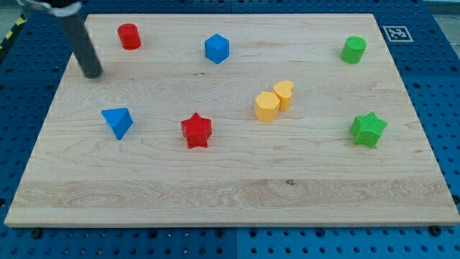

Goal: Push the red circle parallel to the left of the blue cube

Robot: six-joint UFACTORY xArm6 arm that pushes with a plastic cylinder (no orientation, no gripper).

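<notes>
Wooden and pale, the board [230, 194] holds small plastic blocks. The robot has no pincer to open or close, just a dark rod, and its tip [93, 74] rests on the wood. Nearest the tip, up and to the view's right, stands the round red circle [129, 36], not touching. Farther right sits the chunky blue cube [216, 48], almost level with it. The tip looks placed to nudge the circle.
</notes>
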